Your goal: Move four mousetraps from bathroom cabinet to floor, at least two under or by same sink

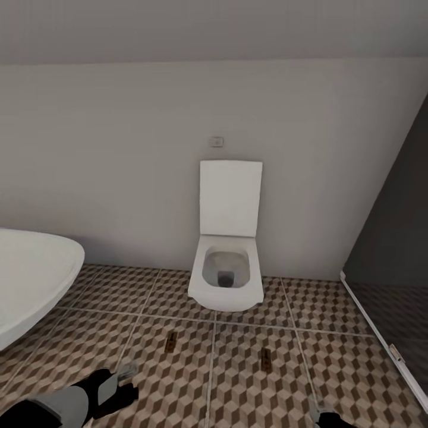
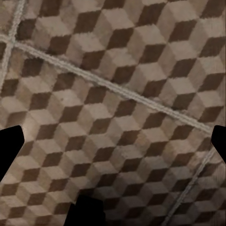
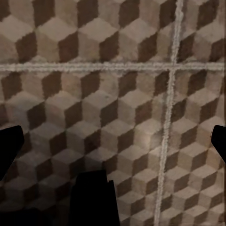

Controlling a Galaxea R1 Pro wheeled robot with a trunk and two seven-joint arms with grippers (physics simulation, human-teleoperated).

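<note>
Two mousetraps lie flat on the cube-patterned bathroom floor (image 1: 178, 380) in front of the toilet: one mousetrap (image 1: 172, 341) to the left and the other mousetrap (image 1: 266, 359) to the right. My left gripper (image 1: 122, 380) hangs low at the head view's bottom left, short of the left trap. In the left wrist view the left gripper (image 2: 115, 143) is open over bare tiles (image 2: 117, 70). The right gripper (image 3: 114, 143) is open too, with nothing but tiles (image 3: 94, 94) between its fingers; its tip (image 1: 326, 416) shows at the head view's bottom edge. The cabinet is out of view.
A white toilet (image 1: 227, 279) with its lid up stands against the back wall. A rounded white sink (image 1: 30, 279) juts in from the left. A dark glass shower panel (image 1: 392, 267) with a white frame closes off the right side.
</note>
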